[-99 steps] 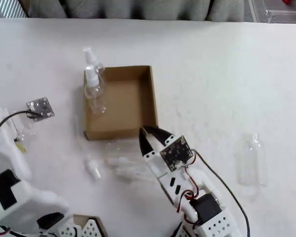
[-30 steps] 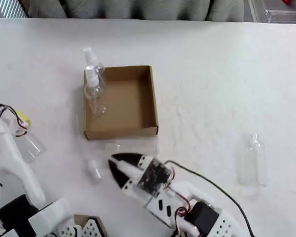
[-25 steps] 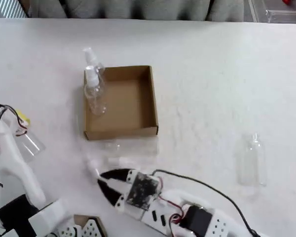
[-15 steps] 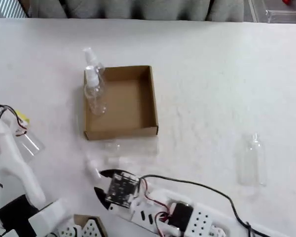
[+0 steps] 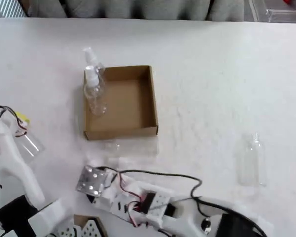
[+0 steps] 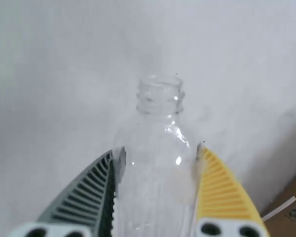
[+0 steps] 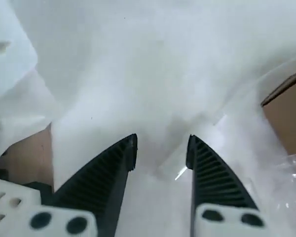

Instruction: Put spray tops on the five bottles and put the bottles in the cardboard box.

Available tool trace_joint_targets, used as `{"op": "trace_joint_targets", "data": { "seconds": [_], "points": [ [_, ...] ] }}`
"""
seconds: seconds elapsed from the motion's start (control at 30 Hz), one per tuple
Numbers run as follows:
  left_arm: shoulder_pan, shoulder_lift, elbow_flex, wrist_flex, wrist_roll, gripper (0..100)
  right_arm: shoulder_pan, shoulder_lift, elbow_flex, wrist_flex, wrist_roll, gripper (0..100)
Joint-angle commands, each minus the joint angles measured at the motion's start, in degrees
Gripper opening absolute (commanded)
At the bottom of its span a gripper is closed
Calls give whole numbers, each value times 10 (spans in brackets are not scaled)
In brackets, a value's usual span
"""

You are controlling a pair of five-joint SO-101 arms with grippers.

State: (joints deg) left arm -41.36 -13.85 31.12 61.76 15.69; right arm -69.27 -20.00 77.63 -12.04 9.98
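Note:
My left gripper is shut on a clear open-necked bottle, its grey and yellow fingers pressed on the body; in the high view this bottle is at the table's left edge. My right gripper is open, pointing down at the table just in front of the cardboard box; a faint whitish shape lies between its black fingers. Its wrist plate covers that spot from above. One capped bottle stands in the box's left side, another in the box's back left corner.
A clear bottle lies along the box's front wall. Another uncapped bottle lies far right. The left arm's white body is close beside the right gripper. The back and middle right of the table are open.
The right arm swung left from the box's front corner and tipped down over the small spray top, now under its wrist. The left arm lifted its bottle earlier and has since kept still.

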Motion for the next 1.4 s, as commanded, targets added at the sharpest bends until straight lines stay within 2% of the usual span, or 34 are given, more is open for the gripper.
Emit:
{"op": "trace_joint_targets", "data": {
  "seconds": [0.0, 0.1, 0.4, 0.63, 0.97, 1.23, 1.37],
  "points": [
    [-5, -25, 2, -18, 5, 54, 34, 50, -46, -38, 0, 214],
    [-5, -25, 3, -18, 5, 54, 47, 85, -61, -51, 0, 245],
    [-4, -25, 2, -18, 4, 54, 50, 133, -103, -52, 0, 233],
    [-4, -26, 3, -18, 4, 55, 50, 133, -133, 11, 0, 12],
    [-5, -26, 4, -18, 3, 55, 50, 122, -120, 18, 4, 14],
    [-17, -26, 4, -18, 2, 55, 50, 9, -49, 22, 5, 18],
    [-17, -26, 4, -18, 2, 55, 50, -58, -47, 116, 5, 52]
  ]
}}
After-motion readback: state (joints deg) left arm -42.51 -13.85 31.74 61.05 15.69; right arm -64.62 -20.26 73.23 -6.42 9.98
